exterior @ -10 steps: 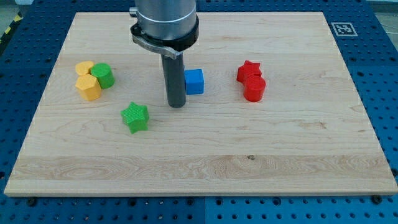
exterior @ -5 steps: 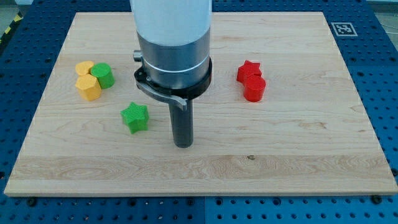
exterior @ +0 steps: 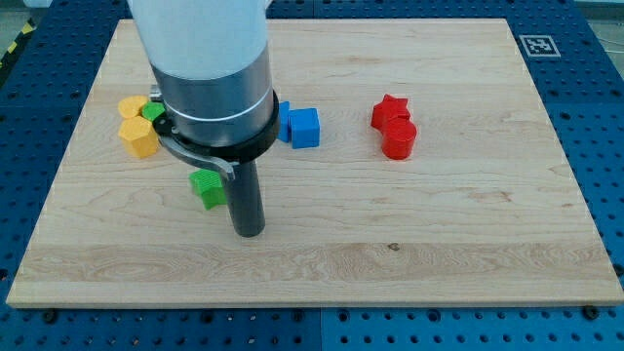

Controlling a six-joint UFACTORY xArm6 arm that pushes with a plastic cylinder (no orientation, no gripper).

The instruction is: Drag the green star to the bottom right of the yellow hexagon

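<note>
The green star lies on the wooden board, left of centre, partly hidden behind the arm. My tip rests on the board just to the star's lower right, close to it. The yellow hexagon sits near the view's left edge, up and to the left of the star. A second yellow block is just above it. A green block beside them is mostly hidden by the arm.
A blue cube sits right of the arm near the board's centre, with another blue piece partly hidden behind the arm. A red star and a red cylinder touch each other at the right.
My tip moved from beside the blue cube down the board, then left, ending at the green star's lower right. The blocks have not visibly moved.
</note>
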